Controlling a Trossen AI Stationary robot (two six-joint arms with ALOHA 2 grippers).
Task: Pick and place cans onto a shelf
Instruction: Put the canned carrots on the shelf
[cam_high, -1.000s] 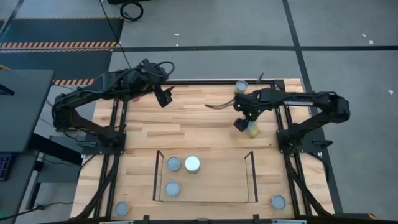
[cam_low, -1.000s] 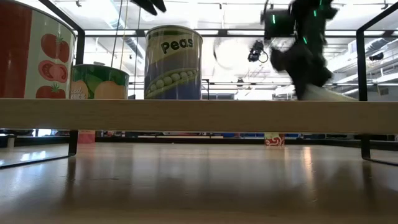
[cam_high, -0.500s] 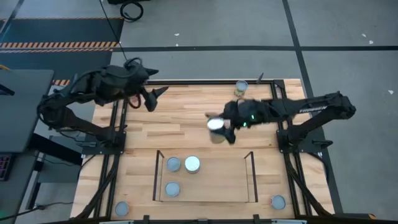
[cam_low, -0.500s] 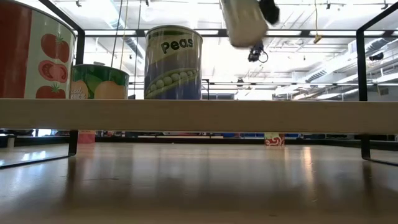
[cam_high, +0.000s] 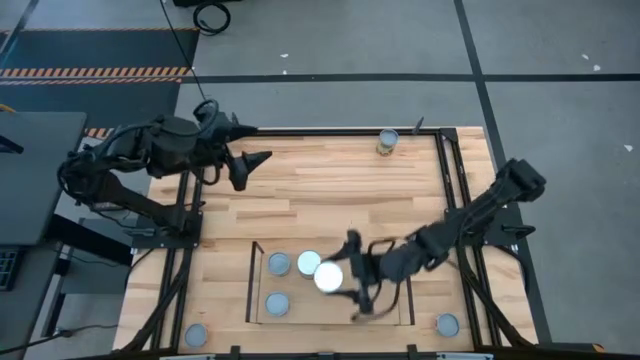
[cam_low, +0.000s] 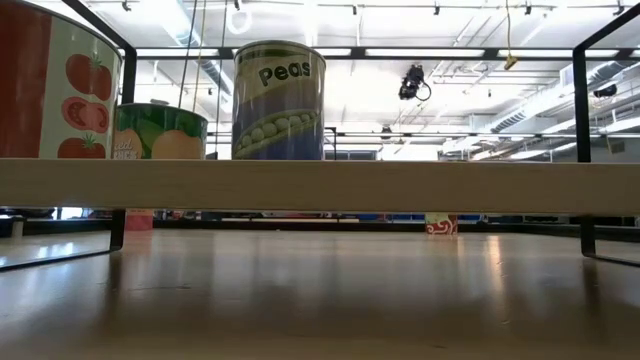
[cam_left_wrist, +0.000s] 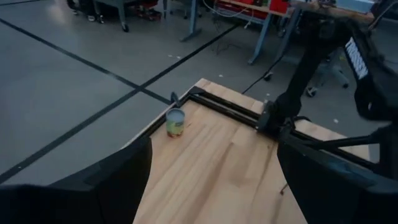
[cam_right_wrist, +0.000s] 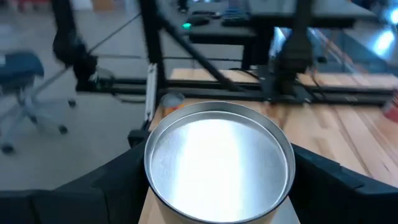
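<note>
High view: can (cam_high: 329, 277) over shelf (cam_high: 380, 300)

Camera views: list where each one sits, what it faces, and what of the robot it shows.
High: overhead, straight down on the shelf; both arms, right gripper holding a can.
Low: tabletop height, level across; peas can; no arm.
Left wrist: on the left arm, open left gripper, far can.
Right wrist: own fingers around the can.
Shared: the far can, high and left wrist.

A big workshop hall: grey concrete floor (cam_high: 330, 40) with hazard-striped tape (cam_high: 95, 71), ceiling strip lights (cam_low: 400, 52), workbenches (cam_left_wrist: 249, 7) beyond.
</note>
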